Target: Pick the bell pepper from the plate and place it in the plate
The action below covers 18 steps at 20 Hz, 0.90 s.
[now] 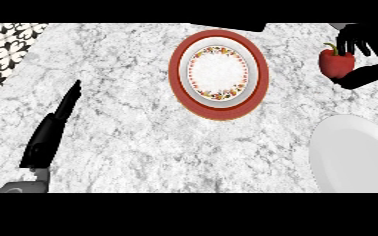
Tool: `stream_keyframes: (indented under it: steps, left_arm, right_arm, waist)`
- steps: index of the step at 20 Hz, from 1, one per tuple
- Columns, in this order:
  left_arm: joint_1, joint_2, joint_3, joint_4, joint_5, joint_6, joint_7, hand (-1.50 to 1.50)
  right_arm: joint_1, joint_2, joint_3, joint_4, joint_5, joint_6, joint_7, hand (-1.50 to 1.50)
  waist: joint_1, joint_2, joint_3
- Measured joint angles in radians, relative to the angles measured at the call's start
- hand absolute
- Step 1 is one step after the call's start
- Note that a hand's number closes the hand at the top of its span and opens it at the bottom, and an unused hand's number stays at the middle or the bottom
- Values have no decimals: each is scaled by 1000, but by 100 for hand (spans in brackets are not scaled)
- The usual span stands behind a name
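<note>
A red bell pepper (335, 62) with a green stem hangs at the far right, above the marble counter. My right hand (359, 40) is curled round it, fingers over its top and the thumb under its lower right side. Below it, at the right edge, lies a plain white plate (343, 152), partly cut off by the view. A red-rimmed plate (177, 70) with a white, flower-patterned centre sits at the middle top with nothing on it. My left hand (52, 130) rests at the lower left, fingers straight and pointing up.
The marble counter (133, 130) fills the view. A patterned black-and-white tile area (16, 42) shows at the upper left corner. A dark object edge (229, 26) sits at the top behind the red-rimmed plate.
</note>
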Motion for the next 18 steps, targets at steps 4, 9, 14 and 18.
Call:
stream_keyframes:
  steps: [4,9,14,18]
  left_arm:
    - [0,-6,6,10,-1,8,6,0]
    - [7,-5,17,19,-2,15,10,0]
    - [28,-6,30,26,-9,27,3,0]
    - [58,4,53,15,0,23,-7,0]
  right_arm:
    - [-105,7,-37,85,-62,5,-197,150]
    - [-239,32,-46,222,-122,90,-404,150]
    - [-382,88,-18,368,-113,142,-520,150]
    - [-478,166,2,467,-98,145,-526,150]
  waist:
    - [-19,-7,-1]
    - [-43,-16,-4]
    - [-76,-27,-6]
    - [-96,-35,-7]
